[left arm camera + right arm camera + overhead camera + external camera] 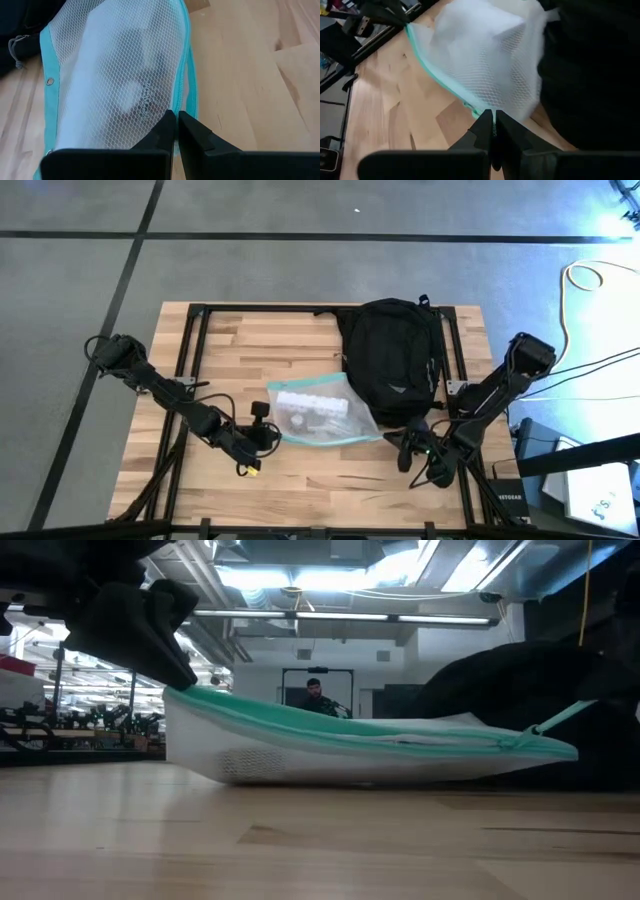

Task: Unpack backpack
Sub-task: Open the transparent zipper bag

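- Backpack [392,358] lies flat at the far right of the tabletop [240,340], no tool on it.
- Mesh pouch [318,411] with the teal edge sits just beside the backpack, toward the middle, one corner touching or overlapping it. Pale items show through the mesh; can't tell what they are.
- Left tool [176,131]: fingers pressed together at the pouch's near-left corner, apparently pinching the teal edge. The low view shows that end raised off the wood, which fits a pinch.
- Right tool [494,131]: fingers also together, at the pouch's teal seam on the backpack side; looks like a pinch on the edge or zipper, not certain.
- My read: two-corner hold keeps the floppy pouch stretched and controlled while it's out of the bag.
- Backpack may hold more; its interior isn't visible.
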### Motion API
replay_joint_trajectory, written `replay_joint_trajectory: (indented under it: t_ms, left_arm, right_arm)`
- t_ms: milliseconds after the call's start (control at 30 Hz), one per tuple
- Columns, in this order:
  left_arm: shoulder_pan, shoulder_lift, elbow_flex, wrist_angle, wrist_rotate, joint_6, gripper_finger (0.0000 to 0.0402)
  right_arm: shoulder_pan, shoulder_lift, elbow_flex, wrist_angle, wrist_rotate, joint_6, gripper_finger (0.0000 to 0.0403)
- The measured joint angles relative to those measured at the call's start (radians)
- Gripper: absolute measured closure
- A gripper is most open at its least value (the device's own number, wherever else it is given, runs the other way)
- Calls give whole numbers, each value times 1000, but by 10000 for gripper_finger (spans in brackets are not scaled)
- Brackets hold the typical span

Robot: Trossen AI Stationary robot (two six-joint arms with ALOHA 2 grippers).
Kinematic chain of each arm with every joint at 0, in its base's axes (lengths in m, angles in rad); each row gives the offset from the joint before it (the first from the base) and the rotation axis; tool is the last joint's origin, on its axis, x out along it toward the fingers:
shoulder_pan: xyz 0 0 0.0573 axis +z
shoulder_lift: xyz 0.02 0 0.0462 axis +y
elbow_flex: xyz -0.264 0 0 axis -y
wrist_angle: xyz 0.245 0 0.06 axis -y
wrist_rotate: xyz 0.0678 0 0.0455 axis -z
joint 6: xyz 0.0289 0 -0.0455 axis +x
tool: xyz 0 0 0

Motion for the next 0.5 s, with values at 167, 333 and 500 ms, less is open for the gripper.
replay_joint_trajectory:
  t_ms: [167,333,500]
  left_arm:
    - [0,0,0,-12,0,-21,402]
    - [0,0,0,-12,0,-20,402]
    - [0,0,0,-14,0,-20,402]
  right_arm:
    - [-1,-24,1,-113,-100,127,403]
    - [-1,-58,1,-283,-184,330,403]
    - [-1,-66,1,-265,-190,320,403]
